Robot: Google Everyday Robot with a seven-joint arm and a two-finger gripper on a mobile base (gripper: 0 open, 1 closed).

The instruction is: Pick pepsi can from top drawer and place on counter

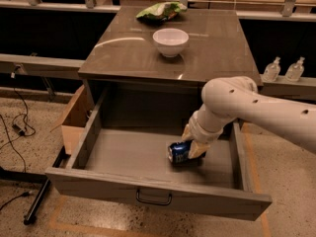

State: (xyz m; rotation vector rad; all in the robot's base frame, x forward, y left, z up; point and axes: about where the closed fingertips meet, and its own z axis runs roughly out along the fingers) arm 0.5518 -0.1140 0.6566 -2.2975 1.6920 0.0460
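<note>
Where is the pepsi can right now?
Camera view: the pepsi can lies in the open top drawer, right of centre, close against the gripper.

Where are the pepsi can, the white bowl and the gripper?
pepsi can (177, 152): camera view, blue side wall.
white bowl (170, 42): camera view, outer wall.
gripper (191, 143): camera view, its tip, inside the top drawer (123, 154) at the can's right end.
</note>
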